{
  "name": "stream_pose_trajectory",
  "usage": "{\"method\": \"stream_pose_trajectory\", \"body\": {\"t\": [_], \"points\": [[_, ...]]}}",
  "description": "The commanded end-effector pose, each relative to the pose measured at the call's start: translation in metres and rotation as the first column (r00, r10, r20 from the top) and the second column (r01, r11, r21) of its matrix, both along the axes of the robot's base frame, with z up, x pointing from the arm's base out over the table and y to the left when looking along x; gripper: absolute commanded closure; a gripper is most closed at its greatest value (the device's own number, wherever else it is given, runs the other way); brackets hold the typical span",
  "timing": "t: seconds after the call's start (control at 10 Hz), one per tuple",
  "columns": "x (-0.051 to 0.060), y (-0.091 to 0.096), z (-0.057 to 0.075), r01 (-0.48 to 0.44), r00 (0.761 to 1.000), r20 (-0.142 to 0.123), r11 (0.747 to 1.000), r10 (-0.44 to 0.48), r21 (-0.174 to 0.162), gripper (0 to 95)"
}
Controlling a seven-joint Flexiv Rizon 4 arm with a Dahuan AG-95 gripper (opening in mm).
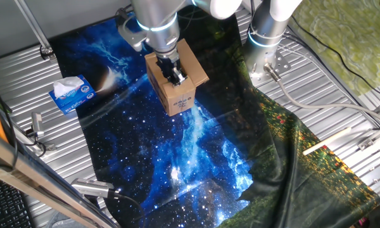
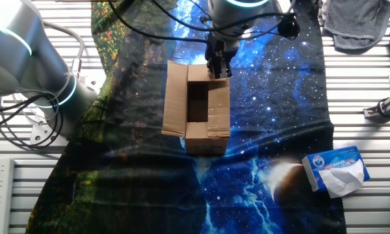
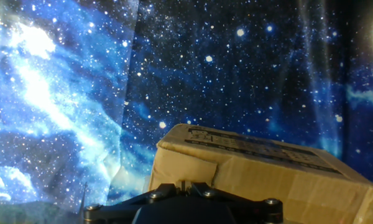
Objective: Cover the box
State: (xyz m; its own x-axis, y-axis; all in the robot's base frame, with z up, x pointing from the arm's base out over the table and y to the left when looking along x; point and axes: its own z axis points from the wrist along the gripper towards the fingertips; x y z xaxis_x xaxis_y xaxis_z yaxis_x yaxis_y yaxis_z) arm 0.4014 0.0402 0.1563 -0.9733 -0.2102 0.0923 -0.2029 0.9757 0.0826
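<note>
Box (image 2: 196,110) of brown cardboard sits near the middle of the star-printed cloth (image 2: 273,97) that covers the desk (image 2: 370,78). From the other fixed view, going left to right: a grey arm base (image 2: 26,58) stands at the left edge, then the carton with one flap standing out to its left, one flap folded over its right half and a dark opening between them. The tool (image 2: 219,67) hangs at the far right corner of that opening, touching or just above the flap; whether its fingers are parted or pinched together I cannot tell. Further right, near the cloth's corner, lies a blue and white tissue box (image 2: 336,170).
</note>
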Motion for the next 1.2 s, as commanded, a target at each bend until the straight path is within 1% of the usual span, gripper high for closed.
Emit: {"method": "stream_pose_trajectory", "body": {"t": [0.1, 0.3, 0.5, 0.8, 1.2], "points": [[0.001, 0.001, -0.001, -0.001, 1.000, 0.001, 1.000, 0.001, -0.001, 95.0], [0.001, 0.001, -0.001, 0.004, 1.000, -0.001, 1.000, -0.004, -0.003, 95.0], [0.000, 0.003, -0.005, 0.018, 1.000, -0.002, 1.000, -0.018, -0.001, 95.0], [-0.008, 0.008, -0.018, 0.026, 1.000, 0.013, 1.000, -0.026, -0.001, 95.0], [-0.012, 0.008, -0.023, 0.026, 1.000, 0.016, 1.000, -0.026, -0.001, 95.0]]}}
